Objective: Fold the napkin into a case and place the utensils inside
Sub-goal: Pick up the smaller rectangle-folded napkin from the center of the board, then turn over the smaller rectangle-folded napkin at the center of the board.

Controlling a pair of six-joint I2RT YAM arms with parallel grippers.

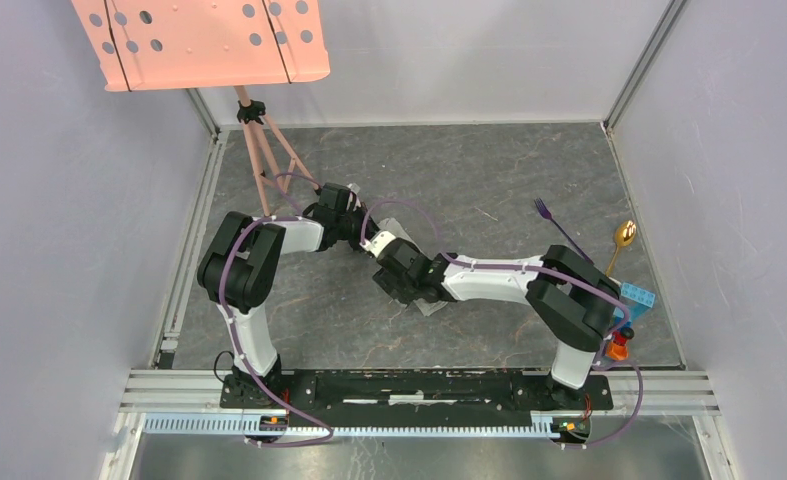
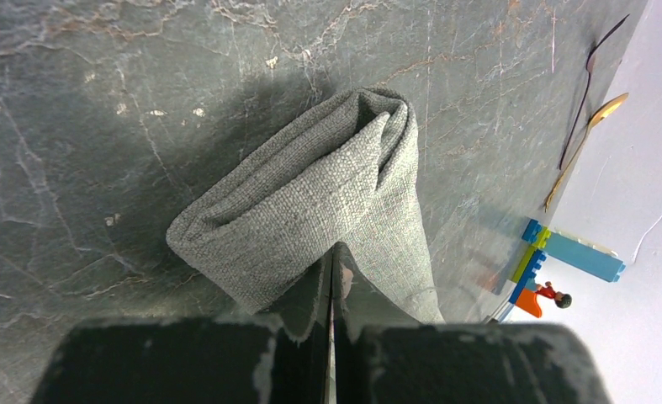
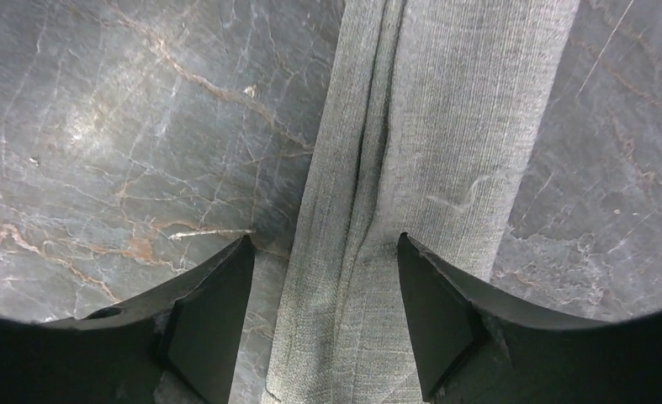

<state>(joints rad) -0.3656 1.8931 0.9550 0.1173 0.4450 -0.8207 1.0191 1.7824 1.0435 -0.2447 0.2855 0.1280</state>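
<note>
The grey napkin (image 2: 327,194) lies on the dark marble table, doubled over into a long narrow strip (image 3: 436,126). My left gripper (image 2: 331,257) is shut, its tips pinching a cloth edge at the folded-over end. My right gripper (image 3: 323,244) is open and hovers low over the strip, one finger beyond its edge and the other above the cloth, touching nothing. From above, both grippers meet at the table's middle, and only bits of napkin (image 1: 424,303) show under the right gripper (image 1: 394,280). The purple fork (image 1: 554,222) and the gold-bowled spoon (image 1: 623,238) lie far right, apart from the cloth.
Colourful toy blocks (image 1: 634,300) stand by the right arm's base, near the right wall. A salmon-pink perforated panel (image 1: 204,40) on a tripod (image 1: 269,150) stands at the back left. Walls close in the table on three sides.
</note>
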